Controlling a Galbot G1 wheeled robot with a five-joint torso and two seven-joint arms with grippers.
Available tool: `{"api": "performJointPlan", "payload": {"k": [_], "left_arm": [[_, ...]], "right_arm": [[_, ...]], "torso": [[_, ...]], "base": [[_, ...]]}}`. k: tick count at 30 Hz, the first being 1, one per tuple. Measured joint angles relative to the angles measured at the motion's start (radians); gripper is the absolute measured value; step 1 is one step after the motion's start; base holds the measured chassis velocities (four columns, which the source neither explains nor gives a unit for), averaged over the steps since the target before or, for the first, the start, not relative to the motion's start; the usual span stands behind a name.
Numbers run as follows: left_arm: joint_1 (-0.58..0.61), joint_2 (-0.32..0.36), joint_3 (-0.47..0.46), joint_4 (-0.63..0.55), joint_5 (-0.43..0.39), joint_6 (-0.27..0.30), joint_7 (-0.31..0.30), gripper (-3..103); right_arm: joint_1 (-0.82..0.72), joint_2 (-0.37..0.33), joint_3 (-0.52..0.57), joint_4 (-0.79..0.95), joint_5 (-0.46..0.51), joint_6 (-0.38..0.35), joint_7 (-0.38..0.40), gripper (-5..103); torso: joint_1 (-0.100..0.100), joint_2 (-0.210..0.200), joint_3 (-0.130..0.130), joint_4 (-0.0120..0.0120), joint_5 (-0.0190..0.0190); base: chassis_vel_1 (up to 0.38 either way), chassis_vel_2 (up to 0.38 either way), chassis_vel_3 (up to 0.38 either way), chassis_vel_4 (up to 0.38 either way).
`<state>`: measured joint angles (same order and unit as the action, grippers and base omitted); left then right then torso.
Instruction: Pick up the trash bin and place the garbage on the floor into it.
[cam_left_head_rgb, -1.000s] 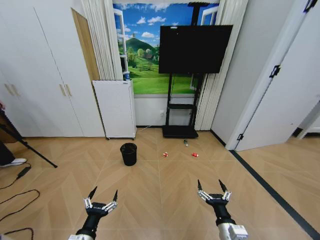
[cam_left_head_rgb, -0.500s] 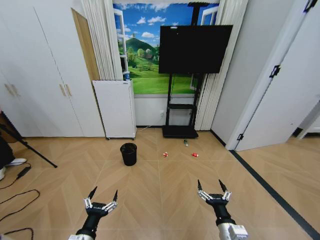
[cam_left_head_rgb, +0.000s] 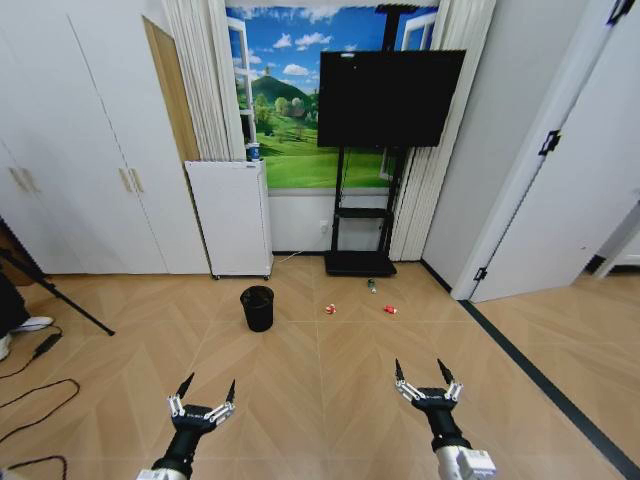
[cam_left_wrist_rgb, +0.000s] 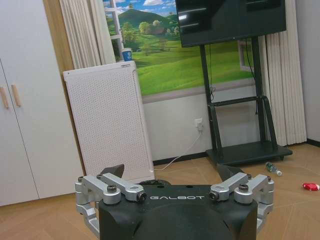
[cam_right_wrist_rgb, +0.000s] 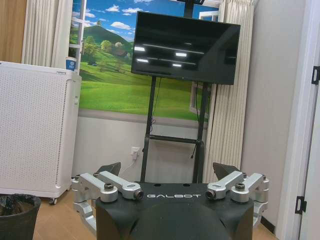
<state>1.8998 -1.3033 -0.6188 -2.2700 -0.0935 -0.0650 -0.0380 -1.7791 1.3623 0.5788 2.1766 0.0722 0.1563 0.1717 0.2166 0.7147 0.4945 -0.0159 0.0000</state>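
1. Held well above the floor (cam_left_head_rgb: 320, 400): left tool (cam_left_head_rgb: 207, 392) and right tool (cam_left_head_rgb: 423, 375), both with fingers spread wide and holding nothing.
2. Standing upright well ahead of the left tool, slightly toward the right tool's side: the trash bin (cam_left_head_rgb: 257, 307), just in front of the white cabinet (cam_left_head_rgb: 232, 218).
3. Lying farther ahead of the right tool: two red-and-white wads of garbage (cam_left_head_rgb: 330, 309), (cam_left_head_rgb: 390, 310), with a small green bottle (cam_left_head_rgb: 371, 286) beyond them near the TV stand (cam_left_head_rgb: 360, 262).
4. Judging the bin light, stiff and thin-walled, its dark liner probably slick; pinching the rim likely suiting best.
5. Judging the wads soft and crushable, easily pinched anywhere; the bottle rounder, likely rolling unless taken across its body.
6. Nothing being touched yet; both tools well apart from every task item.
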Motion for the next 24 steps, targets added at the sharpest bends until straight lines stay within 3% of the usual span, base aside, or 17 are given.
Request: {"api": "performJointPlan", "payload": {"k": [24], "left_arm": [[0.0, 0.0, 0.0, 0.0, 0.0, 0.0, 0.0, 100]], "right_arm": [[0.0, 0.0, 0.0, 0.0, 0.0, 0.0, 0.0, 100]], "torso": [[0.0, 0.0, 0.0, 0.0, 0.0]], "base": [[0.0, 0.0, 0.0, 0.0]]}}
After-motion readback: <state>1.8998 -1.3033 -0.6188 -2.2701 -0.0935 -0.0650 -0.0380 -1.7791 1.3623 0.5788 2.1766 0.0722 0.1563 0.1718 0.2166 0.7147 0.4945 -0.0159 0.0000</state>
